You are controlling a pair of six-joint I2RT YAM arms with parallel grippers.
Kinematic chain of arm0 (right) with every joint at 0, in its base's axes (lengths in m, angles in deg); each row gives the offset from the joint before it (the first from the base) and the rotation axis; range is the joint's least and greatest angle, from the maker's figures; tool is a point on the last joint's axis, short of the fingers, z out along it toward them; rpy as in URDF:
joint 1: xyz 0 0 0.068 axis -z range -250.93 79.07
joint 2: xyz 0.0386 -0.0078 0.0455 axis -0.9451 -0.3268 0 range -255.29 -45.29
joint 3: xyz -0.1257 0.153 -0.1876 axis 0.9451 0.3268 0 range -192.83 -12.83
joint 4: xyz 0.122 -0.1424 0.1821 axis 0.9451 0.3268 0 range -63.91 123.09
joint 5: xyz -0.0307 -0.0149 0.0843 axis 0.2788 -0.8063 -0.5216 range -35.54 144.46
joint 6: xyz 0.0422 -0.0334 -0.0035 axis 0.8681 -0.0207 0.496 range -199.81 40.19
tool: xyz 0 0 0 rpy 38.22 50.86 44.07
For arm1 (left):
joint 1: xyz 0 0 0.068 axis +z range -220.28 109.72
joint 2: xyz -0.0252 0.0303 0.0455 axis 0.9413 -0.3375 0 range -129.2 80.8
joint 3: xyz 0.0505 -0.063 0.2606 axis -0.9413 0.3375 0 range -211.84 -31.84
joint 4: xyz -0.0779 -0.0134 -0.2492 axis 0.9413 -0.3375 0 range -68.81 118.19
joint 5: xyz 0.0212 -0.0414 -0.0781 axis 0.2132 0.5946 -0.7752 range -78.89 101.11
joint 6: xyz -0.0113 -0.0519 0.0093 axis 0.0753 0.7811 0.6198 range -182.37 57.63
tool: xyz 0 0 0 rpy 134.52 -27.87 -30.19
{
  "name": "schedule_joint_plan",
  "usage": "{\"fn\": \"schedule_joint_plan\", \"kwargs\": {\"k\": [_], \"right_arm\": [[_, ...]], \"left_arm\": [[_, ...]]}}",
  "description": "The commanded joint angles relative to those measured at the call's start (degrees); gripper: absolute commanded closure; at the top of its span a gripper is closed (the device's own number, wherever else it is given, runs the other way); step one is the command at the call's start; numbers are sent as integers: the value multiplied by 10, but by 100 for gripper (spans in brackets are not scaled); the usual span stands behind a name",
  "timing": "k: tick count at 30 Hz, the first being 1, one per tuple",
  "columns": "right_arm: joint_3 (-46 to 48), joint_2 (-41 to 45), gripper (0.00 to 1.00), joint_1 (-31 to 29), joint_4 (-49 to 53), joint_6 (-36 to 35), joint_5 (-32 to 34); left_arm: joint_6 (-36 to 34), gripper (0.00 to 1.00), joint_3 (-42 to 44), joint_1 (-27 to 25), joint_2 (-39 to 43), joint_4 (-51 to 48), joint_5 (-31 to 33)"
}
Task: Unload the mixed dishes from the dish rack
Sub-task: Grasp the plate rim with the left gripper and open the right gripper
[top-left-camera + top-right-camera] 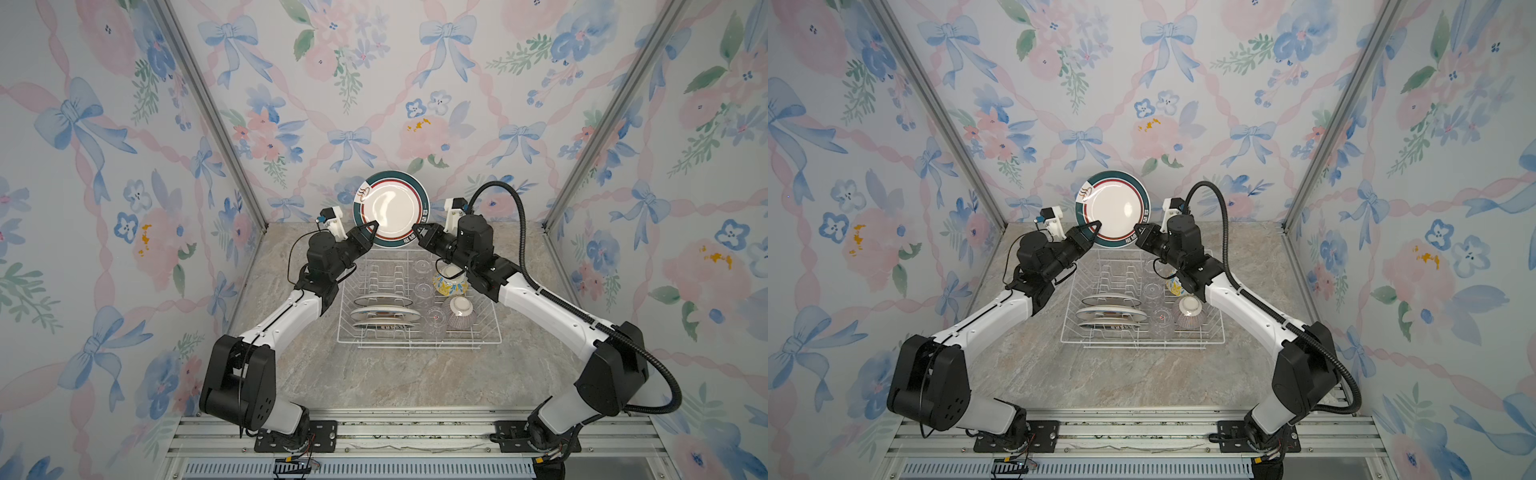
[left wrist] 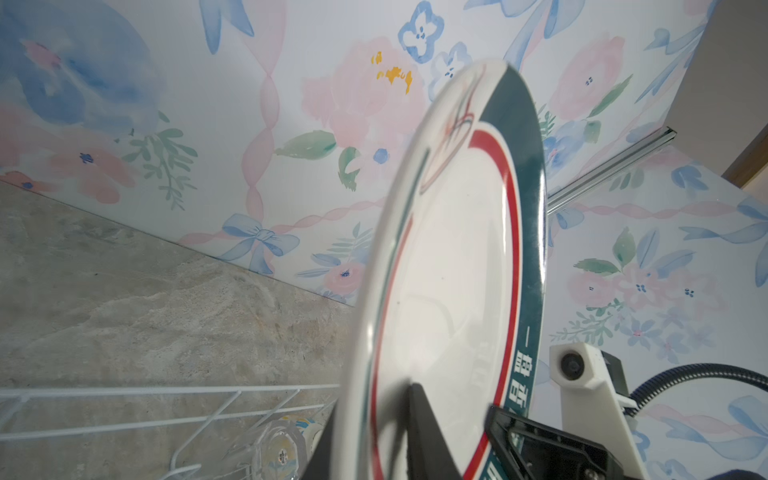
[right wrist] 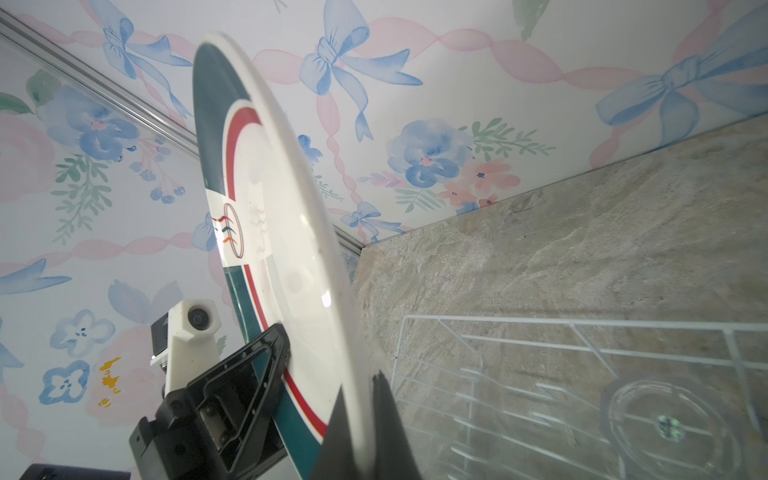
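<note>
A white plate with a green rim band [image 1: 390, 208] is being held upright in the air above the far edge of the dish rack [image 1: 417, 336]; its left rim is being clamped by the left claw [image 1: 374, 226], and its right rim by the right claw [image 1: 417, 227]; three plates [image 1: 384, 311], three glasses [image 1: 424, 289] and two bowls [image 1: 455, 305] are being carried in the rack, on the worktop [image 1: 374, 374] toward its far edge.

A white plate [image 3: 286, 232] with a dark green and red rim band stands on edge. The right gripper [image 3: 361, 432] pinches its near rim, and the left gripper [image 3: 245, 374] clamps the opposite rim. Beyond lie the white wire rack [image 3: 582, 332], a clear glass [image 3: 669, 424] and the marbled tabletop [image 3: 582, 232].
</note>
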Motion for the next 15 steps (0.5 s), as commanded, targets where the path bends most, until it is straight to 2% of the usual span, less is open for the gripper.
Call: {"fn": "schedule_joint_plan", "kwargs": {"k": [1,3,7,9,11,15], "right_arm": [[-24,-13,100,-15,-28,-32,-34],[-28,-17,100,-15,-28,-32,-40],[-29,-20,98,-14,-29,-31,-45],[-29,-21,88,-14,-31,-34,-47],[-29,-20,72,-14,-33,-38,-50],[-26,-19,56,-13,-36,-45,-51]], "left_arm": [[-26,89,-12,-7,-2,-5,-4],[-26,100,-12,-7,-3,-5,-3],[-26,100,-10,-6,-5,-5,1],[-26,100,-10,-5,-5,-5,1],[-29,100,-10,-3,-5,-5,0],[-32,100,-8,2,-2,-5,1]]}}
